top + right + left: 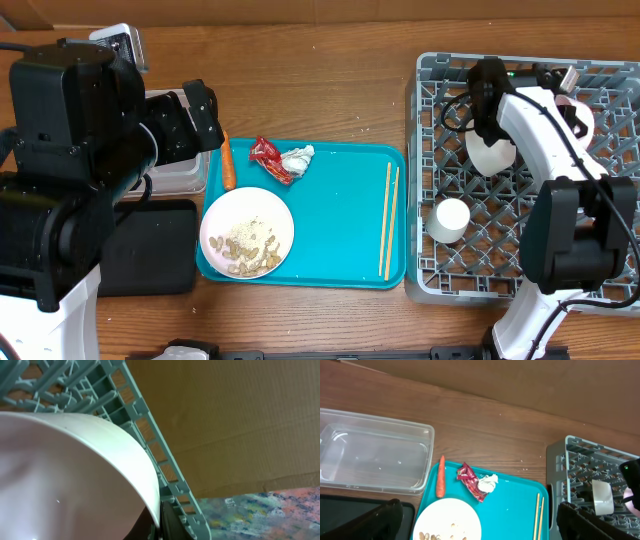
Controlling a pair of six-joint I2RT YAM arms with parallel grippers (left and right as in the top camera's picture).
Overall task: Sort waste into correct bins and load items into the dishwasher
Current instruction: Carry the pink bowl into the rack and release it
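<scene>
My right gripper (156, 530) is shut on the rim of the pale pink bowl (65, 475) and holds it on edge inside the grey dish rack (500, 275), at its far right (575, 112). A white bowl (491, 155) and a small white cup (449, 220) sit in the rack. My left gripper (480, 525) is open and empty high above the table; the white plate (447, 512) holds beige food bits (245, 252). The carrot (228, 163), red wrapper (268, 158), white tissue (298, 158) and two chopsticks (389, 220) lie on the teal tray (340, 240).
The clear tub (375, 455) and the black tray (150, 245) stand left of the teal tray, partly under my left arm. A cardboard wall rises behind the rack (225, 410).
</scene>
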